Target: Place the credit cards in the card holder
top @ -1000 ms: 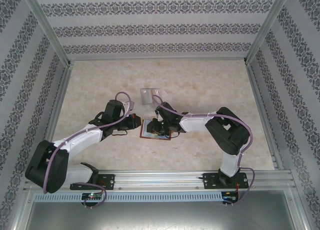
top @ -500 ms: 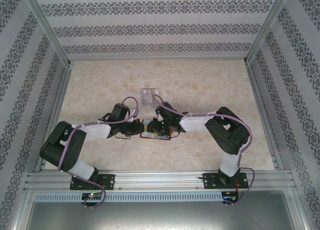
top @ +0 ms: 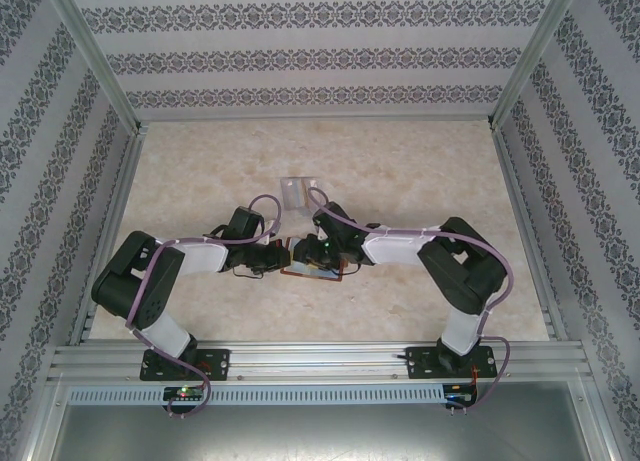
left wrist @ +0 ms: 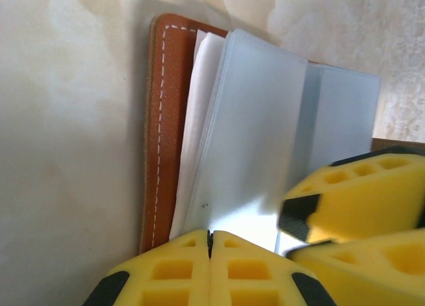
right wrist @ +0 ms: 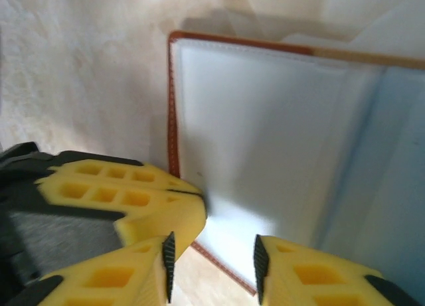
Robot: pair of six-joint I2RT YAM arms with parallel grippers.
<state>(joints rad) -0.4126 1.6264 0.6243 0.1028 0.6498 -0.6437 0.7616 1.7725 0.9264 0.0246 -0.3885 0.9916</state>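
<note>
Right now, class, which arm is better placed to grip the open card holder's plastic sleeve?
Probably the right: the right gripper is open at the edge of the card holder, while the left gripper is shut.

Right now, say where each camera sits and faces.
Top external: above and behind the bases, looking down at the table; left arm, right arm show.
Left wrist: on left arm, facing the card holder; shut left gripper at bottom.
Right wrist: on right arm, facing the holder; open right gripper at bottom.
Shared: both wrist views show the holder's sleeves.
</note>
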